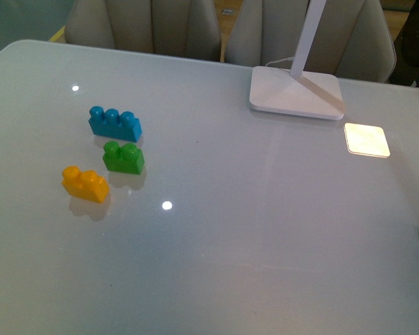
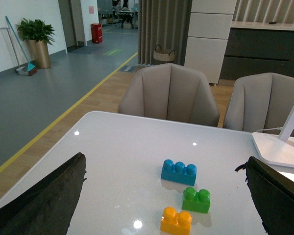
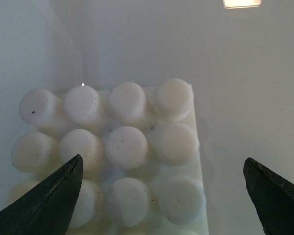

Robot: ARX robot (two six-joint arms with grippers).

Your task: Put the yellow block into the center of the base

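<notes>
Plainly, the yellow block (image 1: 85, 183) sat untouched at near left, just beside the green brick (image 1: 123, 157). The left gripper (image 2: 162, 159) hung well back, jaws apart; the right gripper (image 3: 162, 159), likewise spread, hovered over the base (image 3: 122, 147). A good grasp would pinch the block clear of green.

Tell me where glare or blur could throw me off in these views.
Front view: bright light patch on the table, a small glint near the sharp yellow block. Left wrist view: clear and sharp. Right wrist view: base soft, white on white, low contrast.
</notes>
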